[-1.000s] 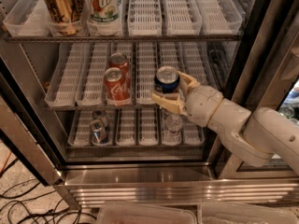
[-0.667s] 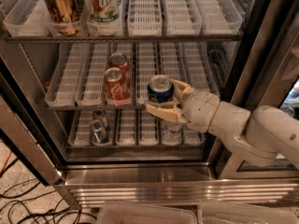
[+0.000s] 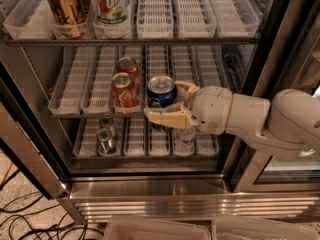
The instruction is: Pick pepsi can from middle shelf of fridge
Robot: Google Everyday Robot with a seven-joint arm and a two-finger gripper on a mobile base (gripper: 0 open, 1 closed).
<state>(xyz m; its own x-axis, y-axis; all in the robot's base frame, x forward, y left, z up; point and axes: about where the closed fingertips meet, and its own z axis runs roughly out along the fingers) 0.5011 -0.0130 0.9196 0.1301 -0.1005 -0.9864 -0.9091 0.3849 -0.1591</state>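
The pepsi can (image 3: 161, 91), dark blue with a silver top, sits upright between the fingers of my gripper (image 3: 169, 102) at the front edge of the middle shelf (image 3: 75, 86) of the fridge (image 3: 150, 190). One cream finger (image 3: 167, 117) lies in front of and below the can, the other (image 3: 187, 87) behind its right side. The gripper is shut on the can. My white arm reaches in from the right. Two red cola cans (image 3: 125, 91) stand just left of the pepsi can in the neighbouring lane.
A gold can (image 3: 66, 6) and a green-white can (image 3: 111, 4) stand on the top tier. Small silver cans (image 3: 106, 134) are on the lowest tier. The dark door edge (image 3: 270, 49) is on the right. Cables (image 3: 17, 216) lie on the floor at the left.
My gripper has moved left and toward the shelf's front with the pepsi can held in it. The red cola cans have not moved.
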